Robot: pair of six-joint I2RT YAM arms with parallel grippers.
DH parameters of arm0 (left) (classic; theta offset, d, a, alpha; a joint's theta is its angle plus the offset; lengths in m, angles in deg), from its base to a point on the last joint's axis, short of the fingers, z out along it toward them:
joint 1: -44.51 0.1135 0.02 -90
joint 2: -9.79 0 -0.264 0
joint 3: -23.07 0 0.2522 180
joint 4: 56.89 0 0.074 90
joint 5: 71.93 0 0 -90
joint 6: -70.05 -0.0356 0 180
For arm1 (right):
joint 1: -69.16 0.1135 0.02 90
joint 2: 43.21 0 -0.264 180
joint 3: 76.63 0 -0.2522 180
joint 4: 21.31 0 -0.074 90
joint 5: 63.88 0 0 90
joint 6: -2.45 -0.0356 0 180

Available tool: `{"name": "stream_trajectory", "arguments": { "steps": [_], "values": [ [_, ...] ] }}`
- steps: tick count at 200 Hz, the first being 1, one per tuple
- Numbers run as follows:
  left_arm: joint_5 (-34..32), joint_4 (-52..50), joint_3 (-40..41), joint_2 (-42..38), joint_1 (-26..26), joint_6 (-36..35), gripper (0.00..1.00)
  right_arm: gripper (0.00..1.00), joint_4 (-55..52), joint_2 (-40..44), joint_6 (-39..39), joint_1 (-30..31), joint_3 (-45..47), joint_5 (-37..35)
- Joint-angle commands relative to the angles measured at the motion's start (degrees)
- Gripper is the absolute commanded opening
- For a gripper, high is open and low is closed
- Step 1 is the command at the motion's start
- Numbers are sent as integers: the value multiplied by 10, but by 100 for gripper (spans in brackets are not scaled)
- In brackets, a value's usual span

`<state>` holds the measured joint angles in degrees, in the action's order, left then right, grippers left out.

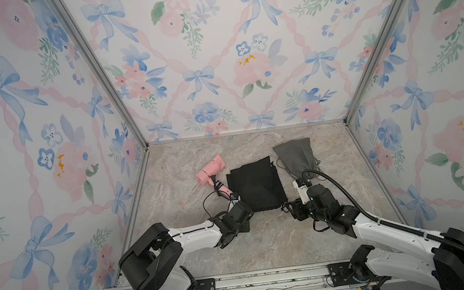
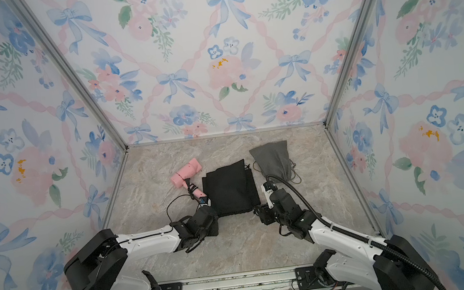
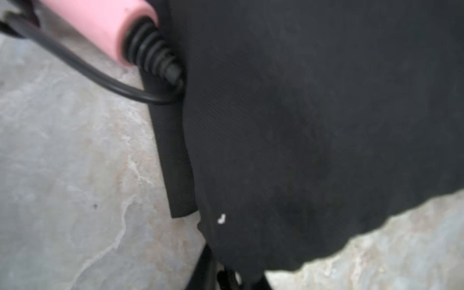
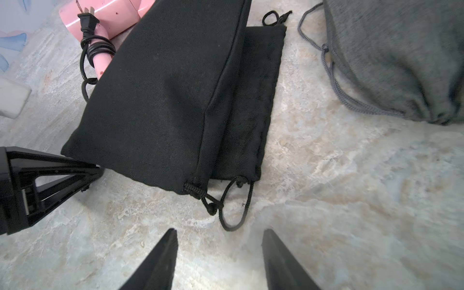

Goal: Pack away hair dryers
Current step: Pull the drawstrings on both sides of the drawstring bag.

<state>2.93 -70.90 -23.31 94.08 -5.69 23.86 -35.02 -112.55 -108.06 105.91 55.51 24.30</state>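
A pink hair dryer [image 1: 211, 171] [image 2: 186, 172] lies on the table with its black cord wound round the handle [image 4: 100, 59]. Its handle end [image 3: 100, 22] touches a flat black drawstring pouch [image 1: 255, 183] [image 2: 230, 188] [image 4: 163, 100]. My left gripper [image 1: 246, 208] [image 4: 99, 170] is shut on that pouch's near left corner, and the black cloth [image 3: 301, 125] covers most of its jaws. My right gripper [image 1: 285, 205] [image 4: 218, 233] stands open and empty just short of the pouch's drawstring loop [image 4: 236, 223].
A second black pouch [image 4: 253, 100] lies partly under the first. A bulging grey drawstring pouch [image 1: 295, 156] [image 2: 273, 158] [image 4: 401, 62] sits at the back right. Floral walls close in the marble table [image 1: 267, 246] on three sides.
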Motion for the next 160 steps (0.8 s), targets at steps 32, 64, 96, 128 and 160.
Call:
{"name": "stream_trajectory", "arguments": {
  "steps": [32, 64, 96, 128, 160],
  "values": [
    [2, -31, 43, -28, 3, 6, 0, 58, -33, 9, 12, -6, 11, -13],
    [5, -31, 53, -59, 27, -2, 0, 58, -42, 1, 18, -5, 10, -1],
    [18, -33, 58, -90, 68, -14, 0, 58, -46, -7, 26, 3, 6, 15],
    [27, -33, 66, -122, 117, -25, 0, 59, -44, -26, 35, 19, -5, 18],
    [34, -33, 74, -134, 157, -37, 0, 60, -35, -58, 41, 38, -26, 23]
  ]
}}
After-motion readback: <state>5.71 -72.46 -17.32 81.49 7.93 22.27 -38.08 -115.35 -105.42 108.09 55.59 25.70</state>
